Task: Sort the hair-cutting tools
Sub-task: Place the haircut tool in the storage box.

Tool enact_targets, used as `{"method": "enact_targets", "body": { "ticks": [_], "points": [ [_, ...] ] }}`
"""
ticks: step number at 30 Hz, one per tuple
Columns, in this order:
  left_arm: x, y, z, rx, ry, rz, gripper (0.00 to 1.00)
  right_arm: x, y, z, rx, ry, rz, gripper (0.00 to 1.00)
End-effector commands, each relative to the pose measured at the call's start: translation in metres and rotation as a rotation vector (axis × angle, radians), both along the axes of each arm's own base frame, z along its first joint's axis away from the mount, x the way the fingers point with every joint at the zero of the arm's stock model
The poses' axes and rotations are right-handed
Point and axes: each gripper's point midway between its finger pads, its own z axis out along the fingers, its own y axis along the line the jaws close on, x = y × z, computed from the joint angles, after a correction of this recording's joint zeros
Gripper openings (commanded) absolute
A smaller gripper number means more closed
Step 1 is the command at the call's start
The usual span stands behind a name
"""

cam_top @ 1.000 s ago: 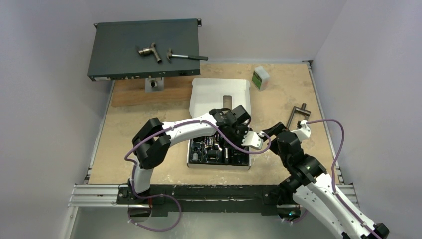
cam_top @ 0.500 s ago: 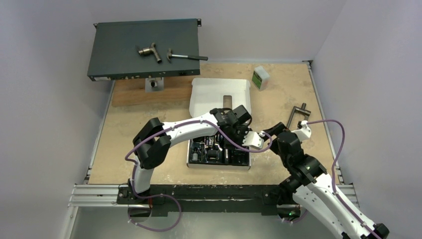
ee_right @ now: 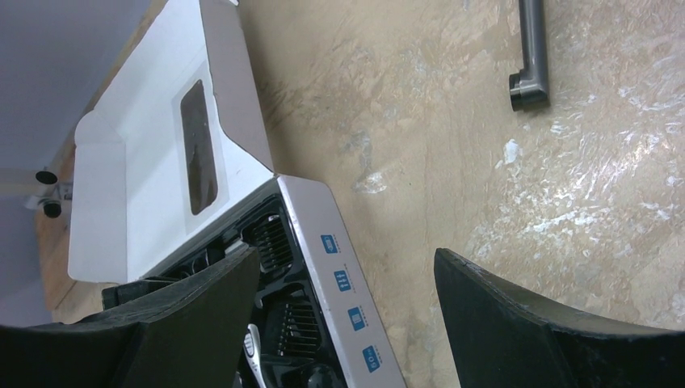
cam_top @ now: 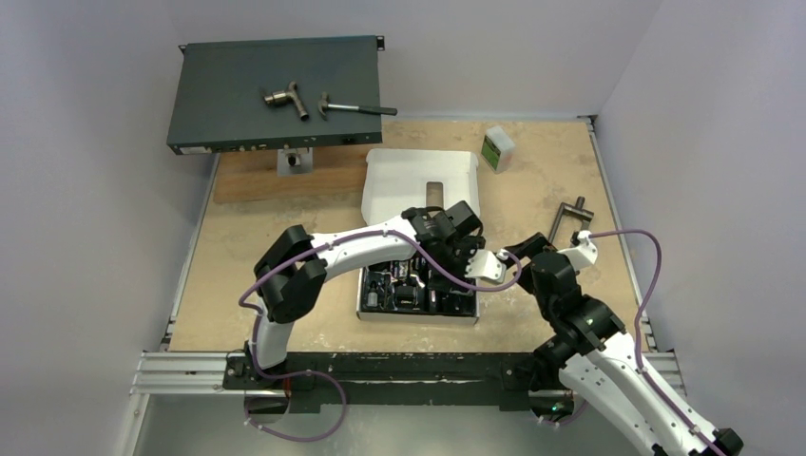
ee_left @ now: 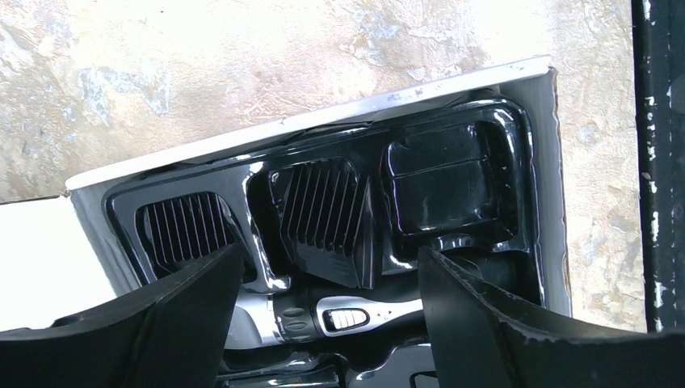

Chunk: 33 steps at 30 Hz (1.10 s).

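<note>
1. The white box (cam_top: 418,319) lies open on the table (cam_top: 257,237) near the arms' bases, with its lid flap folded back away from them.
2. A glossy black tray (ee_left: 521,153) sits inside it, split into pockets.
3. A ribbed comb attachment (ee_left: 319,210) fills the middle pocket along the tray's edge, and a second comb (ee_left: 186,234) lies in the next pocket. A 3rd pocket shows only glossy black shapes that I cannot tell apart.
4. The hair clipper (ee_left: 347,315), black and silver with a slide switch, lies in the tray just beside these combs.
5. The left gripper (ee_left: 329,255) hovers over the tray with its jaws spread wide and nothing between them.
6. The right gripper (ee_right: 347,252) hangs just beside the box's side wall with the blue icons. Its jaws are also wide apart and hold nothing.
7. A dark T-shaped handle (ee_right: 531,56) lies on the table, well apart from the box.
</note>
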Motion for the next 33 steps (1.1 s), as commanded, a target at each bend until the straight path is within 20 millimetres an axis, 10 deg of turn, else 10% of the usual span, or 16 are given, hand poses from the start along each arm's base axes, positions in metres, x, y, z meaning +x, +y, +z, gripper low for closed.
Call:
{"method": "enact_targets", "body": {
  "ticks": [1,15,24,33],
  "points": [
    [0.034,-0.014,0.019,-0.080,-0.078,0.137,0.81,-0.004,0.014,0.004,0.031,-0.005,0.073,0.80],
    [0.037,0.019,0.068,-0.255,-0.100,0.308,1.00,-0.003,0.017,0.003,0.032,-0.007,0.091,0.80],
    [0.061,0.048,0.096,-0.441,-0.045,0.810,1.00,-0.001,0.034,0.015,0.017,-0.065,0.218,0.78],
    [0.033,0.061,0.101,-0.551,0.304,1.081,1.00,-0.013,0.092,0.048,-0.029,-0.250,0.659,0.33]
  ]
}}
